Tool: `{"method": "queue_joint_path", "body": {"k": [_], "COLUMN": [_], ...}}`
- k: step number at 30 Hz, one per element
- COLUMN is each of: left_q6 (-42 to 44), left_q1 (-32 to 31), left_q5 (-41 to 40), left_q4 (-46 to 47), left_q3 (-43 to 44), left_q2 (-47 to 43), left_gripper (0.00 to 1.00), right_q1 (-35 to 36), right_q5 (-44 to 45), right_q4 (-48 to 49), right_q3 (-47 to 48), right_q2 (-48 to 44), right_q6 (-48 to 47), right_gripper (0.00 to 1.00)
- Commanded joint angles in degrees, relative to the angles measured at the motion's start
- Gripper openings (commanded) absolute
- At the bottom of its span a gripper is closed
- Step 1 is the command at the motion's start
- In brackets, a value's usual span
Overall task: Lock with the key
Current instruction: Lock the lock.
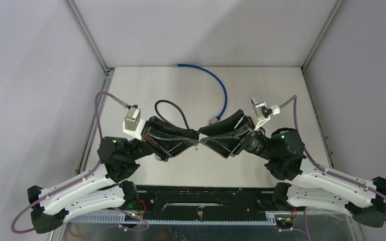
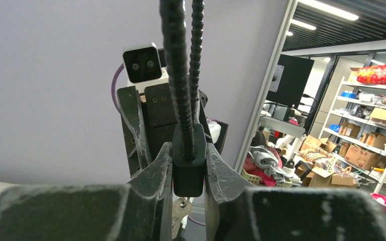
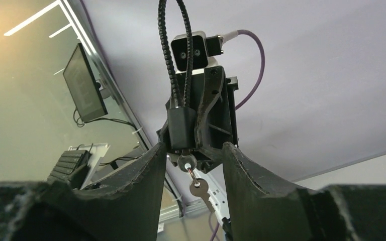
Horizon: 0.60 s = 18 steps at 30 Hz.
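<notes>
My left gripper (image 1: 193,142) is shut on the black body of a cable lock (image 2: 188,168), held above the table. Its ribbed black cable (image 2: 177,75) loops up from the body and shows in the top view (image 1: 173,107). A silver key (image 3: 186,161) sits in the lock's keyhole, and a second key (image 3: 199,190) hangs from it on a ring. My right gripper (image 3: 193,151) is open and faces the lock (image 3: 182,128) tip to tip with the left gripper. The inserted key lies between its fingers (image 3: 148,170), which do not close on it.
A blue cable (image 1: 220,84) curves across the far part of the table (image 1: 261,85), its metal end (image 1: 214,120) close behind the grippers. Metal frame posts (image 1: 88,35) stand at the back corners. A black rail (image 1: 231,201) runs between the arm bases.
</notes>
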Motion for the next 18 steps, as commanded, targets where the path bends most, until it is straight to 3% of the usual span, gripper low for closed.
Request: {"method": "queue_joint_path", "body": {"k": [1,18], "left_q6": [1.08,-2.74], "left_q1": [0.29,0.29], "left_q5": [0.11,5.22], "left_q4": [5.15,9.49], "left_q3": [2.44,3.18], "left_q2": [-1.53,1.78], "left_gripper": [0.00,0.00], "right_q1": [-0.53,-0.98], "right_q5": [-3.68,-6.87], "right_q4": [1.11,7.94], "right_q3": [2.32,2.33], "right_q2": [0.68,3.95], "right_q6": [3.40,9.79], "right_gripper": [0.48,0.45]}}
